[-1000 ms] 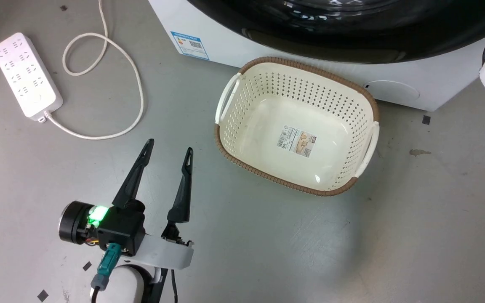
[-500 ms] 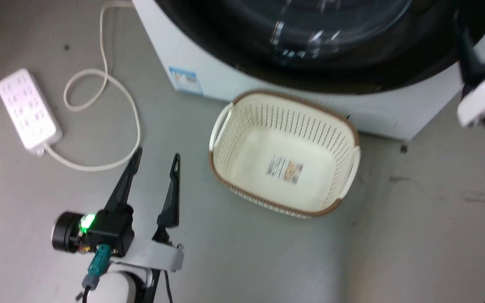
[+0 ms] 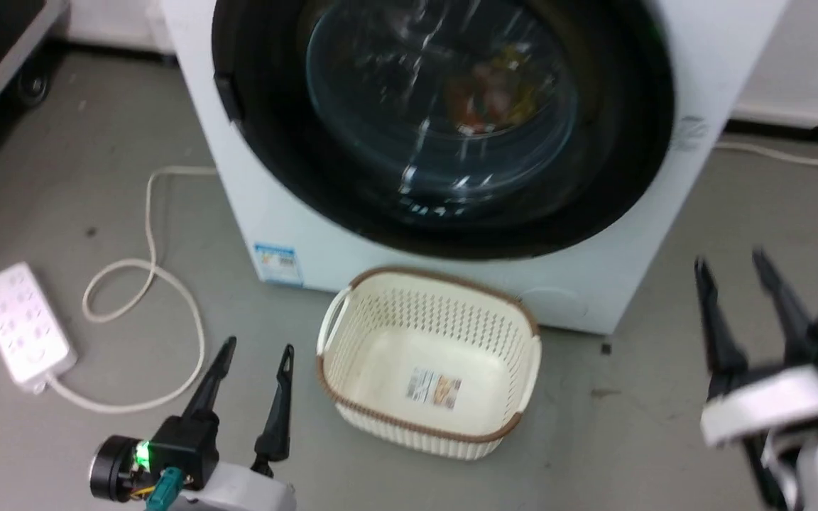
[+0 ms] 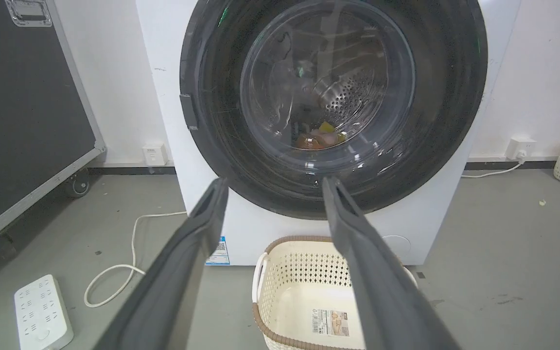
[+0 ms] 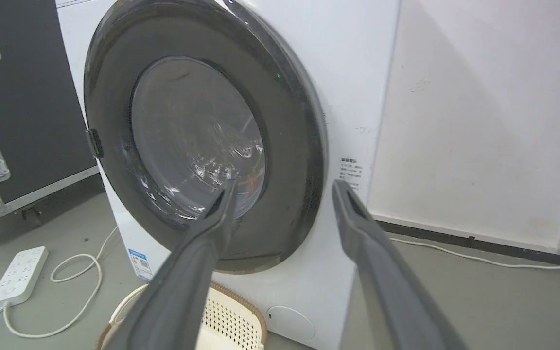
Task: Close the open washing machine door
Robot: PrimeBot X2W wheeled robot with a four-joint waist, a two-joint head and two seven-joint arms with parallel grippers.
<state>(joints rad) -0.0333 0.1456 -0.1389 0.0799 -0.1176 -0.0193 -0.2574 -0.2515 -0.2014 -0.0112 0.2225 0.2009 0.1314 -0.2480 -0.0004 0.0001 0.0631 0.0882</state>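
Against the washer's (image 3: 693,57) front, the washing machine door (image 3: 444,128) looks flush all round, so I'd call the job done. Left gripper (image 3: 259,345) and right gripper (image 3: 730,260) hang low and well clear of it, fingers spread wide with nothing between them, the right one still drawing back, not pushing. Basket (image 3: 437,273) sits on the floor just below the door, power strip (image 3: 22,326) and cable (image 3: 150,213) off to the left; nothing blocks the door.

Soft, even indoor light left only faint shadows. Motion blur smeared the head view, worst around the right gripper (image 3: 728,261). Beyond the left gripper (image 4: 275,182), white glare streaked the glass of the washing machine door (image 4: 328,97). Both wrist views bowed at their edges.
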